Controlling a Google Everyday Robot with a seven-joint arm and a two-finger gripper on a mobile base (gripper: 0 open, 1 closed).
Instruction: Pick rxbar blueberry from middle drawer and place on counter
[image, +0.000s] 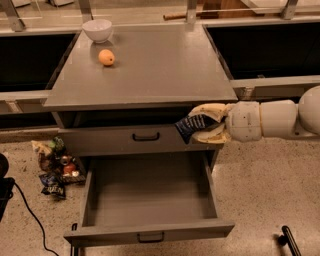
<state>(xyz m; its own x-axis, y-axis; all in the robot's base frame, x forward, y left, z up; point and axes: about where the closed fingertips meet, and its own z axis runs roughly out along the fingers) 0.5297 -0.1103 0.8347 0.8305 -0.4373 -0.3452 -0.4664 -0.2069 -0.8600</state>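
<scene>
My gripper (196, 125) reaches in from the right and is shut on the rxbar blueberry (190, 127), a dark navy packet with white print. It holds the packet in the air in front of the shut top drawer, just below the counter's (150, 70) front right edge. The middle drawer (150, 190) is pulled out below; its flat grey floor is bare. The white arm (272, 119) stretches off to the right.
A white bowl (97, 29) and an orange (106, 57) sit at the counter's back left. A heap of crumpled wrappers (54, 165) lies on the floor left of the cabinet. A black cable (30, 215) runs at the lower left.
</scene>
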